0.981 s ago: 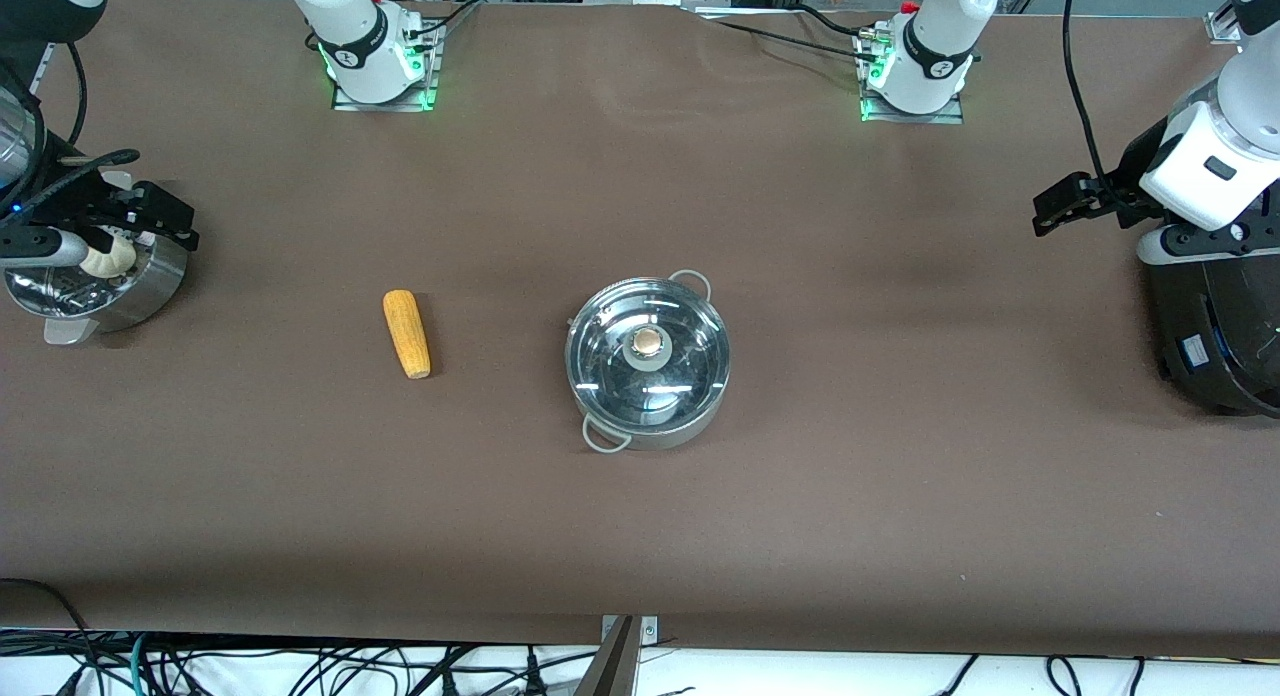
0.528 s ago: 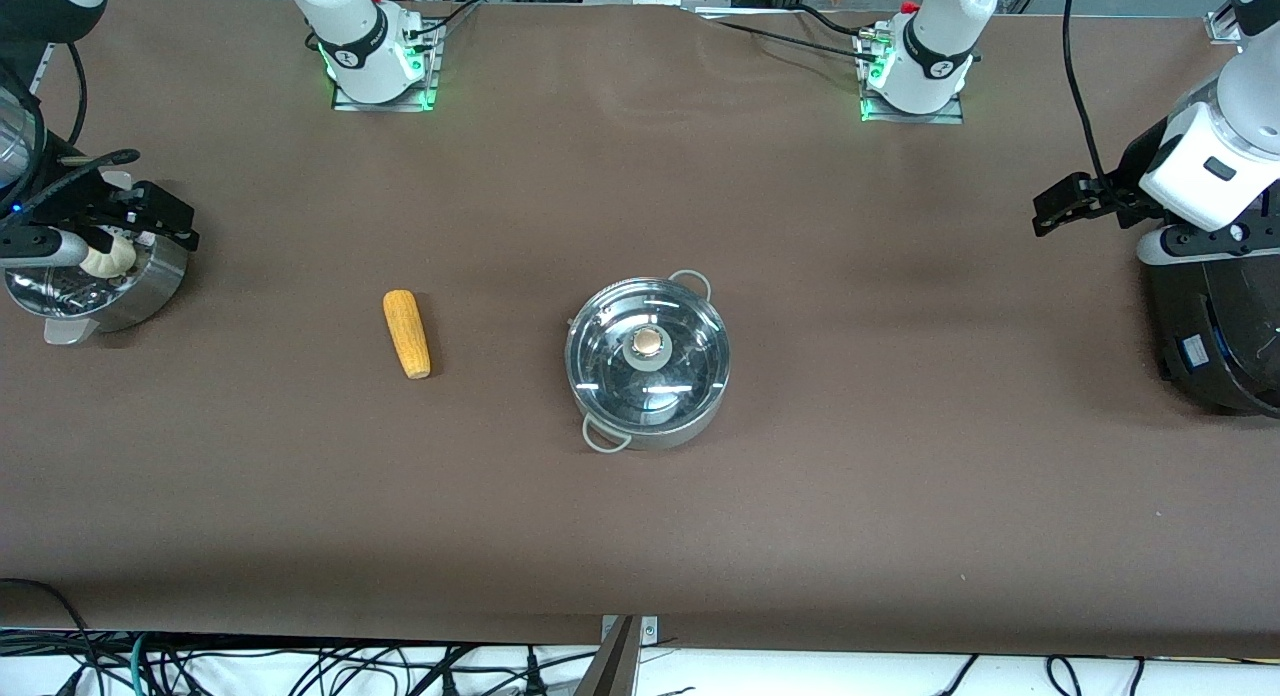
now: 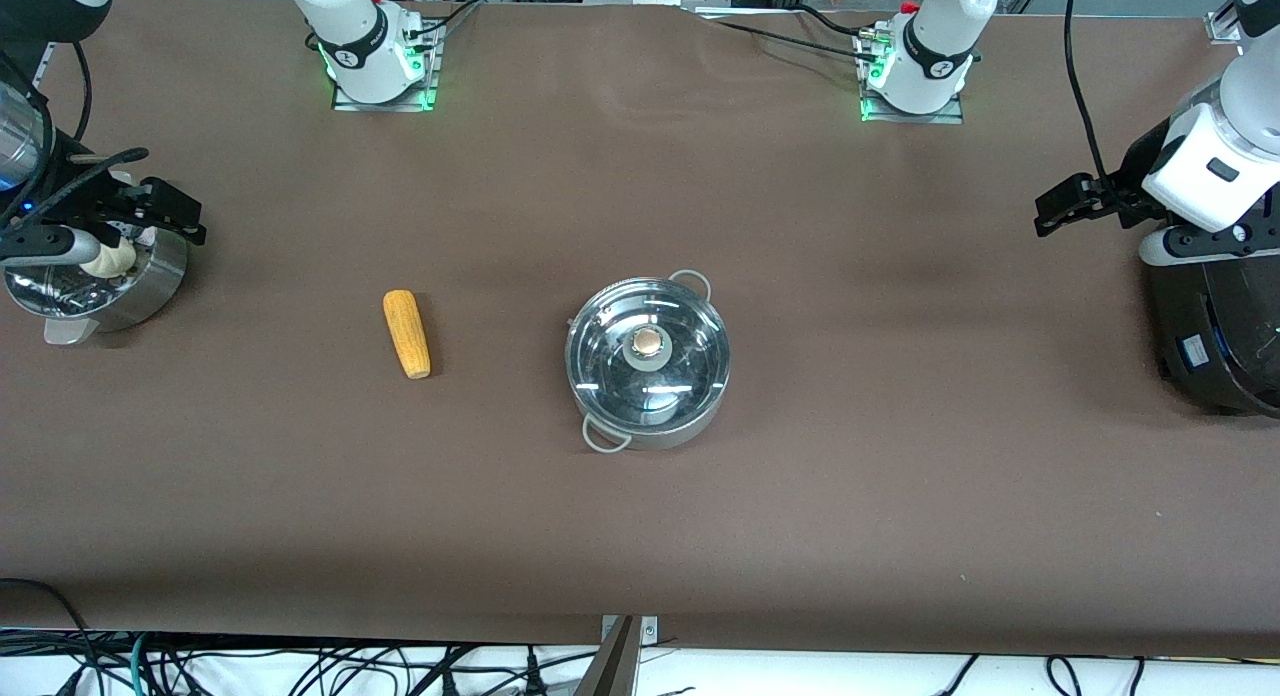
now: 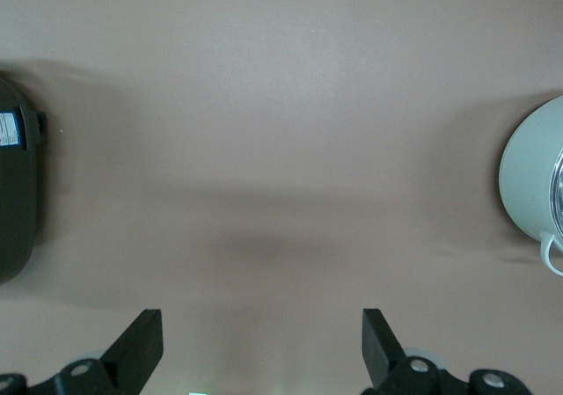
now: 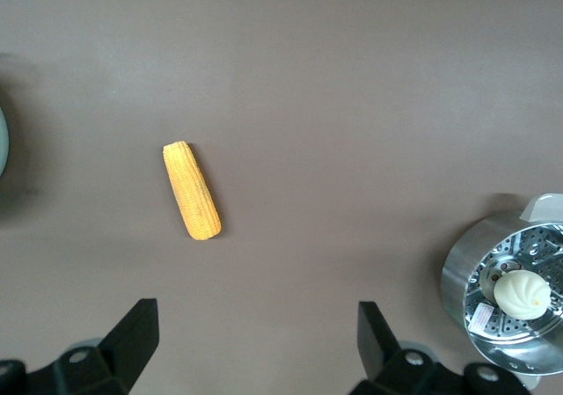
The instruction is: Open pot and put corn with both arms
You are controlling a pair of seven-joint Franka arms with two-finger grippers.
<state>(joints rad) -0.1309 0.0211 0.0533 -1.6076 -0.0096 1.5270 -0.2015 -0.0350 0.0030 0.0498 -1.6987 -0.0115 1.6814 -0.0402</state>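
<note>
While both arms are waiting at the table ends, I'm seeing the black cooker (image 3: 1215, 346) sitting under the left gripper (image 4: 262, 347), jaws spread apart. I'm watching the pot (image 3: 647, 361) sitting mid-table, lid (image 3: 647, 354) on. My right gripper (image 5: 257, 342), jaws apart, is hovering over the steamer pot (image 3: 95, 281). I'm seeing the corn (image 3: 406, 333) lying between steamer and pot.

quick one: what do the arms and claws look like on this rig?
Both arms are white jointed shells with black joint sections; black cables trail along them, and green lights glow at the bases. The left claw and right claw are black, each with two flat angular fingers.
</note>
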